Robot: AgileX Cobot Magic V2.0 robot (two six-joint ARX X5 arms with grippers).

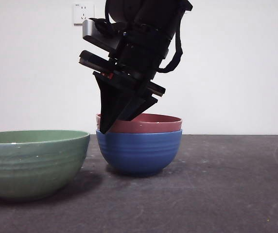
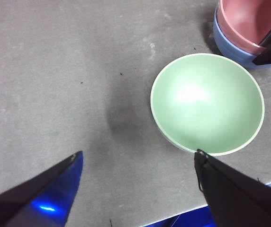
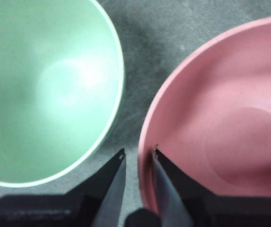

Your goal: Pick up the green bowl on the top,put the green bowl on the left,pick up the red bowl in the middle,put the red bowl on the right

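Jaws of the right gripper (image 3: 138,156) are pinched onto the near rim of the red bowl (image 3: 221,127), 1 tip inside and 1 outside, so a lift by the wall can be judged likely. That bowl is nested in the blue bowl (image 1: 139,153) at mid-table. The green bowl (image 1: 32,162) is set upright on the grey table (image 1: 226,194) just beside the stack, its placement apparently done. The left gripper (image 2: 138,158) is held spread wide and empty above it. No brand or writing can be read.
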